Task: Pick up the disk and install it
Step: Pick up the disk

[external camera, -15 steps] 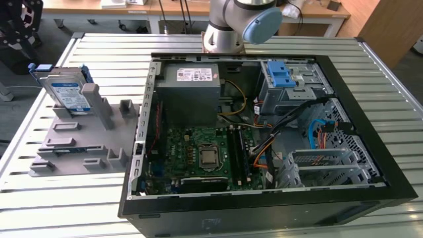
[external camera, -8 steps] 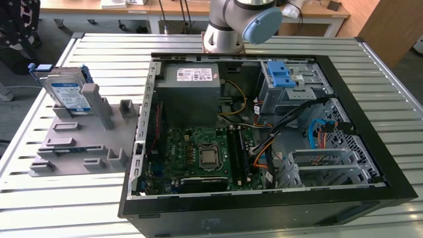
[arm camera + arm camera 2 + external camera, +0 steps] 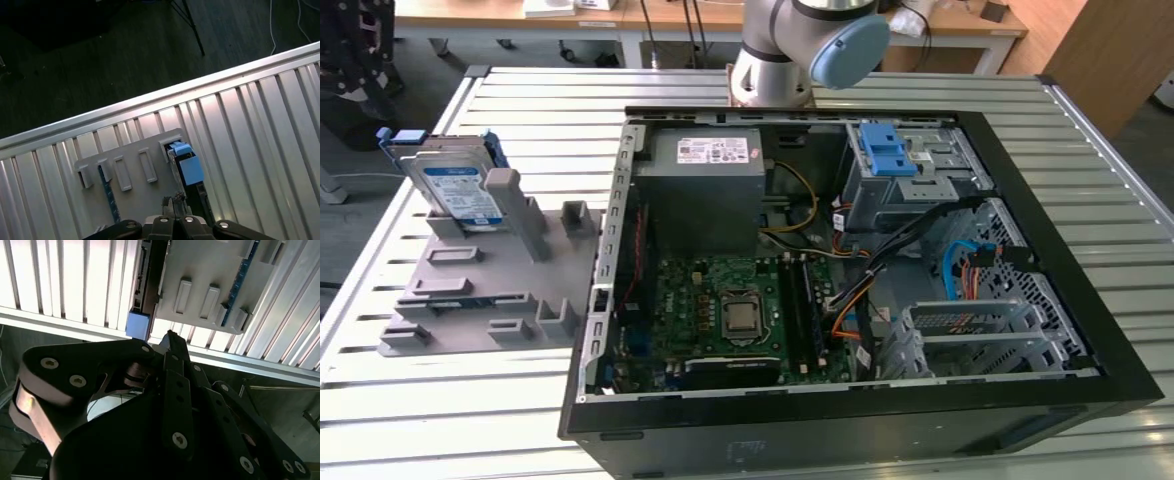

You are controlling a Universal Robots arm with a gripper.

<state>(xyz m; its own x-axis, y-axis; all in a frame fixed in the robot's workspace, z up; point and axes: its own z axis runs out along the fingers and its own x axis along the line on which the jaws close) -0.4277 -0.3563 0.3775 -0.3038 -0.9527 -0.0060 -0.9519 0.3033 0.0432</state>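
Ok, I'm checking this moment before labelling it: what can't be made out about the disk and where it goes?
Disk: exterior view, lower part hidden behind the grey holder.
Disk: first wrist view, edge-on, one end covered by the gripper.
Drive cage: exterior view, inside hidden under its own top and blue latches.
Arm: exterior view, cut off by the top edge.

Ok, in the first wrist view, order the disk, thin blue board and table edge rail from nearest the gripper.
1. Disk, upright in grey holder, beside the gripper.
2. Thin blue board, further along holder.
3. Table edge rail, beyond holder.
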